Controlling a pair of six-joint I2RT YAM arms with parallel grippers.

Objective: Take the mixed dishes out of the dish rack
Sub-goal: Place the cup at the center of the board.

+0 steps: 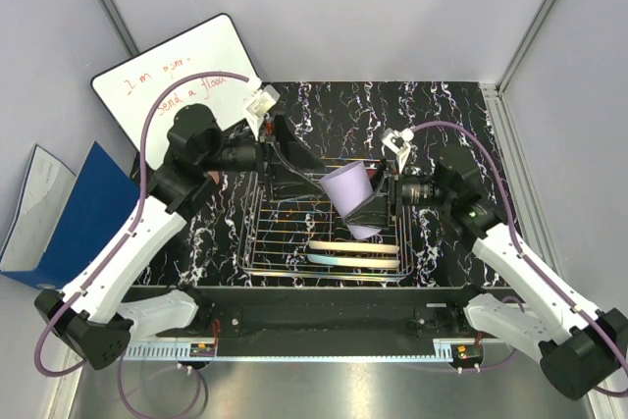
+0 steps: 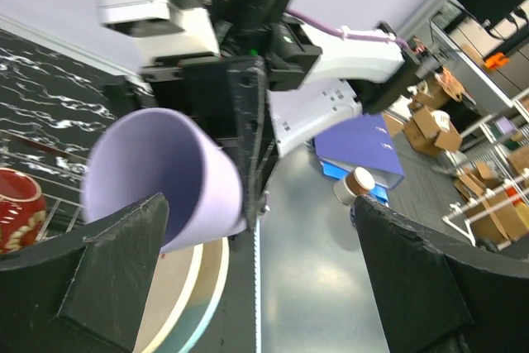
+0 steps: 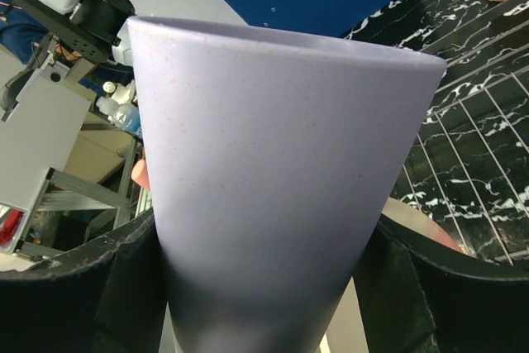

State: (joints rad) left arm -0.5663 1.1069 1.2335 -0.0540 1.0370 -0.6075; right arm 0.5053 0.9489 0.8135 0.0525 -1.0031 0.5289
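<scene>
Your right end effector (image 3: 273, 295) grips the lavender cup (image 3: 281, 155) around its lower body, one finger pressed on each side, and holds it tilted in the air above the dish rack (image 1: 285, 242). Your left end effector (image 2: 260, 221) stands wide open and empty, just beside the cup. Two plates lie near the rack's front (pink plate (image 1: 358, 240), blue plate (image 1: 329, 259)), and a red bowl (image 2: 16, 204) sits in the rack too. The rack rests on the black marbled bench (image 1: 451, 115)
</scene>
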